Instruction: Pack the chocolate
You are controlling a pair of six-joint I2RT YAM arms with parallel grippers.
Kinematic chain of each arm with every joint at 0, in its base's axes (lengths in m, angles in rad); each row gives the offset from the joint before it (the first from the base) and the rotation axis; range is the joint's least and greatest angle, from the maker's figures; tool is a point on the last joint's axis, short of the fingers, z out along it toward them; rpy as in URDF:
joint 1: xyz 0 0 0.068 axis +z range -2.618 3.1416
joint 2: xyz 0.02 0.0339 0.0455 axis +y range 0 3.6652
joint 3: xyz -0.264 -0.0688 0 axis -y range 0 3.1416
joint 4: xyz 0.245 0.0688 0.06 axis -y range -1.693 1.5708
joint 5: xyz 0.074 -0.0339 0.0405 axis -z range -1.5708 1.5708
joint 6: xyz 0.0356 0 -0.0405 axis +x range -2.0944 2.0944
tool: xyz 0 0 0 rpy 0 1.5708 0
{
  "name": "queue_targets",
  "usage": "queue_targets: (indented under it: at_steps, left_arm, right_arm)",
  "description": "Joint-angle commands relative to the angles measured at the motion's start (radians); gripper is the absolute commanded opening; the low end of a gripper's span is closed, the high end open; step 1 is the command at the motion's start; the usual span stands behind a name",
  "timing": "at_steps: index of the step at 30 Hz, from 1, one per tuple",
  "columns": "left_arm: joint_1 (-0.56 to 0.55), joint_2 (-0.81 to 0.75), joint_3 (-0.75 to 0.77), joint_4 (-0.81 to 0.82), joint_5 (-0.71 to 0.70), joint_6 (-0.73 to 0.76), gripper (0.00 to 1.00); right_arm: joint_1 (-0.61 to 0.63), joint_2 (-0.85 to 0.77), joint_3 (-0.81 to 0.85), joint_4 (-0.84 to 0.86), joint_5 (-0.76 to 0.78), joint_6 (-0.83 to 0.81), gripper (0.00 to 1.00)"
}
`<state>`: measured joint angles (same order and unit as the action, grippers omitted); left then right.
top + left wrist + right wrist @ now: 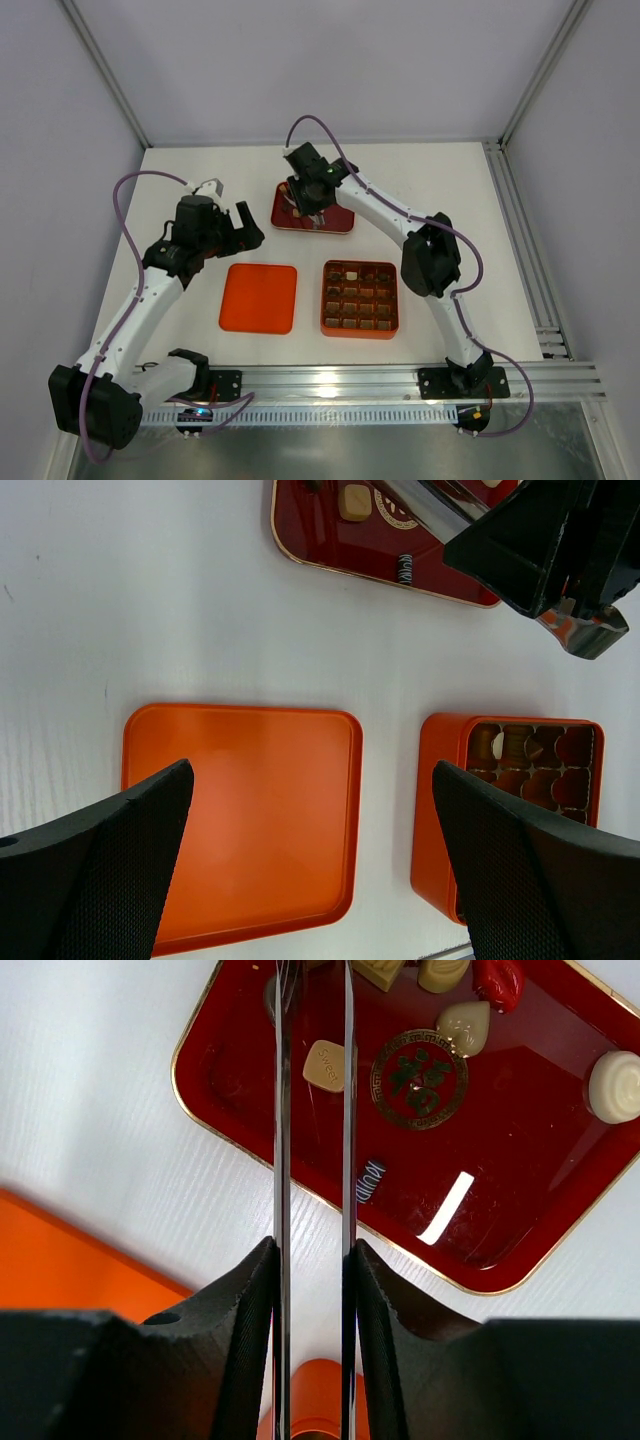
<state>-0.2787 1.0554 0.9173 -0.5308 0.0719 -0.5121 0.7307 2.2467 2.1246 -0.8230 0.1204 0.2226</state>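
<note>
My right gripper [306, 196] hovers over the red tray [338, 224] and is shut on thin metal tweezers [282, 1110], whose two arms run up between its fingers [250, 1290]. The tweezer tips reach the tray's far left corner by a dark piece [270, 998]. Loose chocolate lies in the tray [520, 1160]: a tan square [325, 1065], a striped dark piece [370, 1180], cream pieces [463, 1026] and a white round one [612, 1086]. The orange gridded box [360, 298] holds several chocolates [520, 755]. My left gripper [312, 770] is open and empty above the orange lid [240, 820].
The flat orange lid [259, 297] lies left of the box on the white table. The red tray shows at the top of the left wrist view [330, 540], with the right gripper [545, 550] over it. An aluminium rail [350, 380] runs along the near edge.
</note>
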Motion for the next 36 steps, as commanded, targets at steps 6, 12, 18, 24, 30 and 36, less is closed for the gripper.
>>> queue_targets:
  at_steps: [6,12,18,24,30,36]
  left_arm:
    - [0.003,-0.014,-0.003,0.023,-0.001,0.011,1.0]
    - [0.003,-0.014,-0.003,0.023,-0.003,0.012,1.0]
    - [0.003,-0.012,-0.003,0.023,0.0,0.012,1.0]
    - [0.003,-0.012,-0.005,0.023,0.0,0.012,1.0]
    - [0.003,-0.015,-0.003,0.023,0.003,0.011,1.0]
    - [0.003,-0.017,-0.003,0.025,0.002,0.011,1.0]
  right_arm:
    - [-0.004,0.004,0.049,0.048,-0.007,0.017,0.34]
    - [-0.004,-0.013,0.041,0.047,-0.005,0.017,0.29]
    - [-0.004,-0.07,0.028,0.044,0.004,0.021,0.28]
    - [-0.004,-0.133,-0.017,0.053,0.007,0.027,0.27]
    - [-0.004,-0.177,-0.061,0.061,0.01,0.032,0.27]
    - [-0.004,-0.239,-0.123,0.067,0.013,0.034,0.27]
